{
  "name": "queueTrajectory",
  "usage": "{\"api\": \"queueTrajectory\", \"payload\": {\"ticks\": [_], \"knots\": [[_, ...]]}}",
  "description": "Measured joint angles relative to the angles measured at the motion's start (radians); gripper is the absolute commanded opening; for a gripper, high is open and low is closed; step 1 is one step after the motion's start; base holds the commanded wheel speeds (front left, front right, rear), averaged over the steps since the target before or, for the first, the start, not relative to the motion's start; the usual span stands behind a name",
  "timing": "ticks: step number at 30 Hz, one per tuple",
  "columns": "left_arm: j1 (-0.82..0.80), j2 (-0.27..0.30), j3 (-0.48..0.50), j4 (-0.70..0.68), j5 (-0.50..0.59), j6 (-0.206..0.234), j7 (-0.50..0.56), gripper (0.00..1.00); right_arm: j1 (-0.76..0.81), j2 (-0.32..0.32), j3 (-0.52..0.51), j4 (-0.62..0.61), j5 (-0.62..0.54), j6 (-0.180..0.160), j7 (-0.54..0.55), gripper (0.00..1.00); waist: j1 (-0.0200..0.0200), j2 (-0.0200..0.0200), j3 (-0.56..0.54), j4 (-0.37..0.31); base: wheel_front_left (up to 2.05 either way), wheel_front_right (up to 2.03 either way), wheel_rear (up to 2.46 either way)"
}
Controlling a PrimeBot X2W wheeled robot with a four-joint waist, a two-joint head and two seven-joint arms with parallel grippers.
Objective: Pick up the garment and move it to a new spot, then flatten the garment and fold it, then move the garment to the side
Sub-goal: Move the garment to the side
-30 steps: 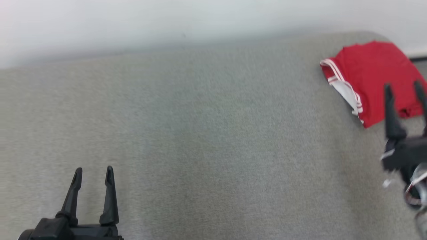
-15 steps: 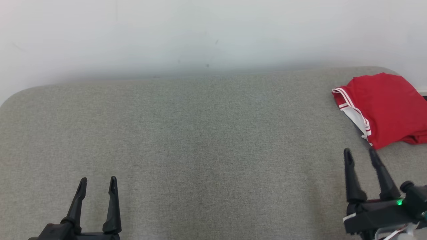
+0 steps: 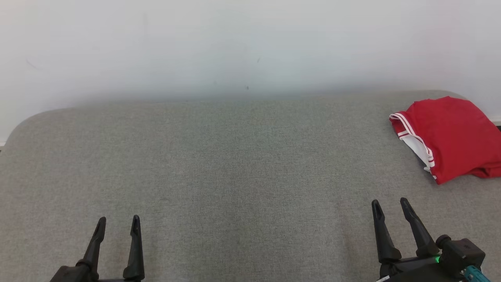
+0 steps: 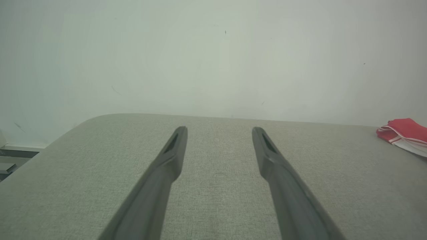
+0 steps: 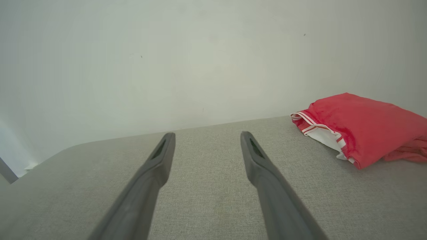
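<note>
The garment [image 3: 450, 135] is red with white stripes and white trim, folded into a compact bundle at the far right of the grey surface. It also shows at the right edge of the left wrist view as the garment [image 4: 405, 135], and larger in the right wrist view as the garment [image 5: 360, 128]. My right gripper [image 3: 390, 203] stands open near the front right, well short of the bundle, holding nothing. At the front left my left gripper [image 3: 118, 220] is open and empty too. Both pairs of fingers hover above bare fabric.
A grey fabric-covered table [image 3: 235, 164] with rounded far corners spans the head view. A plain white wall [image 3: 235, 47] rises right behind its far edge. The garment lies close to the table's right end.
The head camera has tilted up, bringing more of the wall into view. My right gripper has drawn back from by the garment toward the front and left. The garment stays put.
</note>
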Motion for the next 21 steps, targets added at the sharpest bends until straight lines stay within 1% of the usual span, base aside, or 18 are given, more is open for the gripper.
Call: {"api": "queueTrajectory", "payload": {"ticks": [10, 21], "knots": [[-0.001, -0.001, 0.012, 0.023, -0.005, 0.000, 0.000, 1.00, 0.000, 0.015, 0.004, 0.027, -0.030, 0.000, -0.004, 1.00, 0.0000, 0.0000, -0.018, 0.009, 0.00, 0.00, 0.00], [-0.004, -0.001, 0.017, 0.037, -0.006, -0.002, 0.000, 1.00, -0.005, 0.024, 0.005, 0.042, -0.033, 0.000, -0.006, 1.00, 0.0001, 0.0001, -0.019, 0.002, 0.00, 0.00, 0.00]]}}
